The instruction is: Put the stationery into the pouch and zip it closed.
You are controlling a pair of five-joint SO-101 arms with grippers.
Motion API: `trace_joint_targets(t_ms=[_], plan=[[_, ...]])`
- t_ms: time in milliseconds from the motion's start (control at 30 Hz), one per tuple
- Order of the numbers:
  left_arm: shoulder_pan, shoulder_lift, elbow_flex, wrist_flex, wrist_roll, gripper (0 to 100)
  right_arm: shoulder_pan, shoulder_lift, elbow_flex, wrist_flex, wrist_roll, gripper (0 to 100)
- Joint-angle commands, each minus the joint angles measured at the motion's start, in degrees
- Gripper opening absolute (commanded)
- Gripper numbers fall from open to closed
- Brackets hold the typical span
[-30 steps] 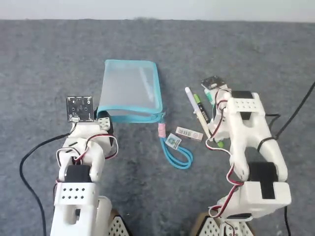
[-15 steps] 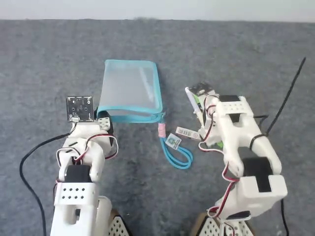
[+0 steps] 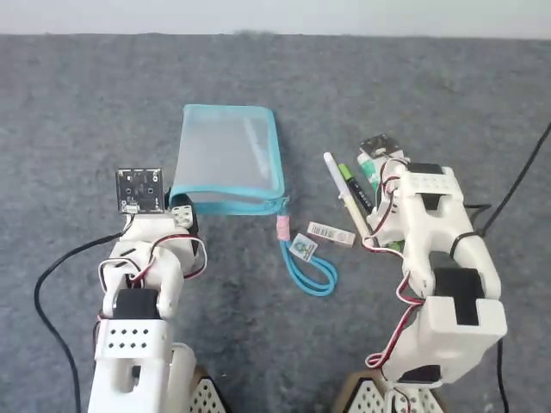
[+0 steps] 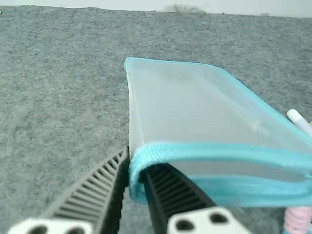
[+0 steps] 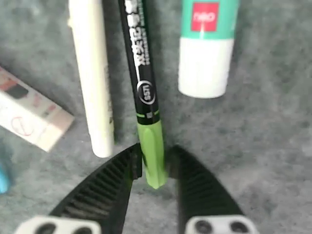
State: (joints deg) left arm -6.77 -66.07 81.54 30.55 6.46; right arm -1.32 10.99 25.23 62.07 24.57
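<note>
Stage: early. By the look of it little or no stationery has gone in yet, and the zip is not closed.
Done so far: the left gripper (image 4: 134,168) is clamped on the teal edge of the pouch (image 3: 228,159) at its near left corner, which seems to hold the mouth ready.
In hand: the right gripper (image 5: 153,161) is nearly closed around the green end of the green-and-black pen (image 5: 141,83). Both fingers look to be touching it, and the pen lies flat on the grey mat (image 3: 86,103).
Left to do: lift that pen and carry it to the pouch mouth. Do the same with the white pen (image 5: 92,78), the glue stick (image 5: 207,44) and the eraser (image 5: 29,114), then run the zip shut.
Where the stationery lies: right of centre in the high view, well apart from the pouch. The two pens lie side by side without touching, the glue stick is just beyond them and the eraser is on the side towards the pouch.
Where the pouch lies: upper centre-left of the high view, flat on the mat, with its mouth facing the arms.
Pouch, look: a frosted translucent body with teal binding all round. A pale, pen-like streak shows in its right part, so it may already hold something.
Pouch, mouth: two teal lips run one above the other along the near edge, so it looks unzipped.
Pouch, fittings: a pink zip pull (image 3: 281,226) sits at the near right corner. A teal wrist loop (image 3: 310,271) and a small tag (image 3: 303,248) trail from it towards the arms.
Handling, as a guess: the soft, thin walls may sag once the lip is let go.
</note>
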Motion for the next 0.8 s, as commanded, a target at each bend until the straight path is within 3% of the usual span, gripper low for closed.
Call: trace_joint_targets(t_ms=[0,200,467,633,767], plan=[[-0.18,-0.18,-2.59,-2.02,0.70,1,0.31,0.13,-0.79,0.40,-0.70,1.1],[-0.18,-0.18,-2.59,-2.02,0.70,1,4.53,-5.05,-0.79,5.76,-0.62,0.8],[-0.26,-0.18,-2.59,-2.11,1.05,1,5.32,-30.11,-0.70,19.38,0.62,0.8],[-0.26,-0.18,-2.59,-2.11,1.05,1,-1.89,-46.37,-0.70,31.08,3.43,0.8],[-0.26,-0.18,-2.59,-2.11,0.97,1,-15.43,-55.25,-0.35,38.02,3.43,0.8]])
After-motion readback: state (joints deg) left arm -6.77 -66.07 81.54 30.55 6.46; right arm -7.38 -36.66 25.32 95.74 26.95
